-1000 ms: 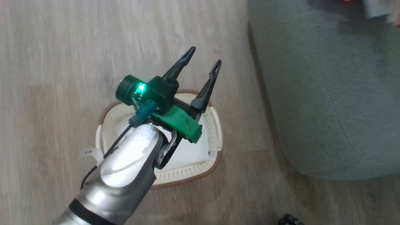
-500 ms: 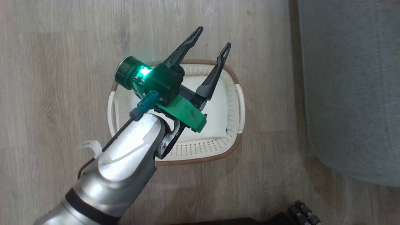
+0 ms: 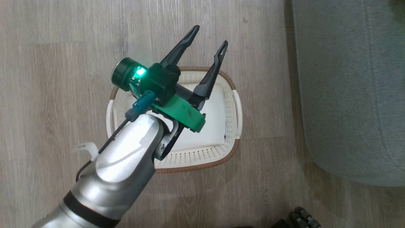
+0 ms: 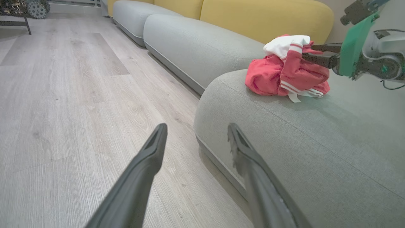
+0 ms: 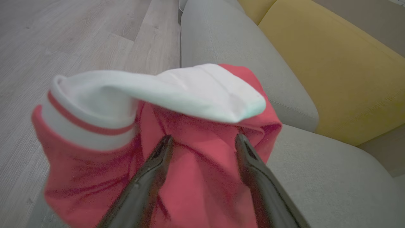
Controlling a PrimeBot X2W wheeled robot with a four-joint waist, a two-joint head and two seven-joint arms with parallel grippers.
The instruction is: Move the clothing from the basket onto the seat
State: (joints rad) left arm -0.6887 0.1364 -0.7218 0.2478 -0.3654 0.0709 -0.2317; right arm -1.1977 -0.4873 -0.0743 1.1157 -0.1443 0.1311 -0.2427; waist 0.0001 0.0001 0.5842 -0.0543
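The basket (image 3: 196, 155), white with a brown rim, stands on the wood floor with only its bare white bottom showing. My left gripper (image 3: 210, 35) hangs above it, open, with nothing between its fingers (image 4: 148, 164). To its right lies the grey-green seat (image 3: 348, 79). The red-and-white clothing (image 4: 278, 76) sits in a heap on the seat (image 4: 300, 142). My right gripper (image 5: 204, 136) is at the heap, its fingers apart and resting against the red cloth (image 5: 95, 177). The left wrist view has the right gripper (image 4: 304, 52) at the heap's right side.
Yellow back cushions (image 4: 265, 15) run behind the seat, and more grey cushions (image 4: 190, 41) extend along the floor. Dark wheels (image 3: 303, 218) show at the bottom of the head view. A wheeled frame (image 4: 31, 8) stands far off across the floor.
The head camera has swung, shifting the basket and seat in the picture. My left gripper has stayed open above the basket.
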